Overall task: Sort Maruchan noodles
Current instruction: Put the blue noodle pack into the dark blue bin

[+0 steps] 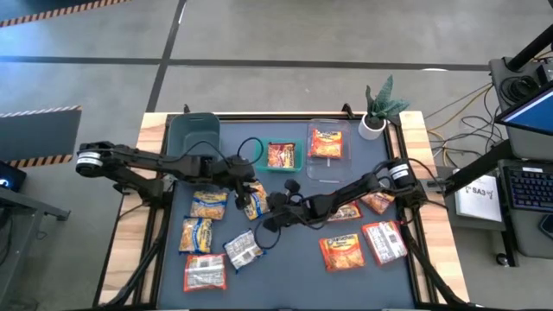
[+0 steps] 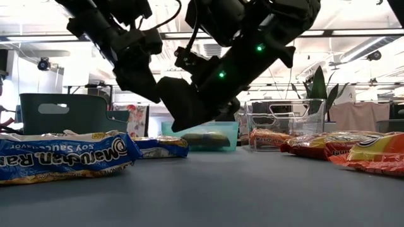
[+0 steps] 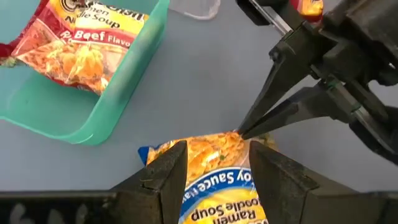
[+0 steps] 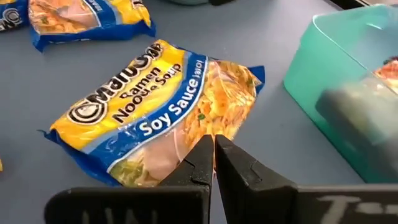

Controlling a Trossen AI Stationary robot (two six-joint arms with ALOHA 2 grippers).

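Right beside the small teal bin (image 1: 282,156), on its near-left side, both grippers are crowding one yellow-and-blue soy sauce packet (image 4: 158,106). Risky spot: the right gripper (image 4: 213,163), tips pinched together, is pressing on the wrapper's edge, so it's probably pinning the packet or snagging the plastic if either arm pulls. The left gripper (image 3: 217,168) is angling down over the packet, fingers apart, straddling it, not clamping.

Soy sauce packet (image 4: 155,112) on table (image 1: 294,276) beside teal bin (image 1: 282,156); beef packet (image 3: 68,43) inside bin.
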